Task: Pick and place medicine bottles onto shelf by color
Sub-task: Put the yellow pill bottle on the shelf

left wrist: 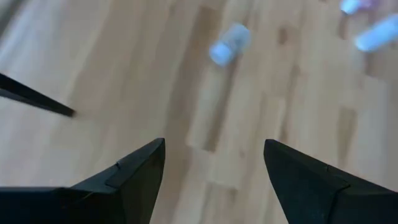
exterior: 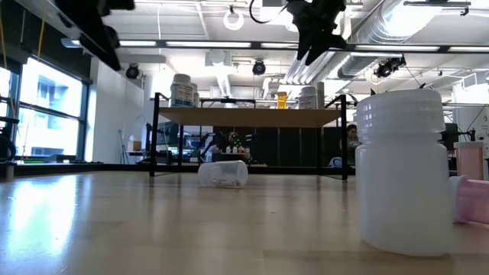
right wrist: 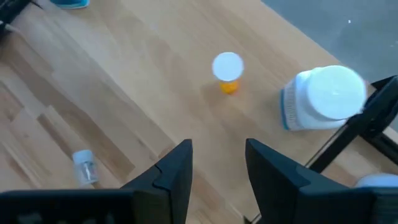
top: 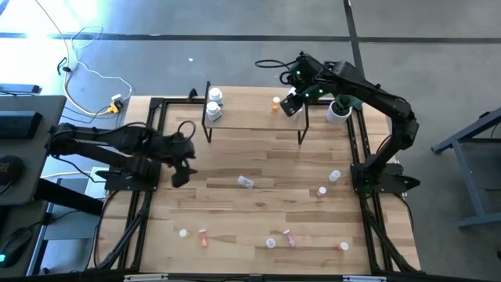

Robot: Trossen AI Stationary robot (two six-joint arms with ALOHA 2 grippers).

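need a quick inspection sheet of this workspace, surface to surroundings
surface: light-wood plank table, black frame rails down both sides.
job's things: low light-wood shelf carries two white-capped bottles at its left end, a small orange bottle and a large white bottle towards its right; a clear bottle lies mid-table, small ones scattered along the near edge.
clutter: white pot by the shelf.
grippers: left gripper open, empty, over the table's left; right gripper open, empty, above the shelf.
cables: white cable on the floor.
surroundings: grey floor, a desk at left.

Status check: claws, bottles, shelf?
Right claw empty above shelf, near orange bottle. Left claw open, empty. Nothing blocking.
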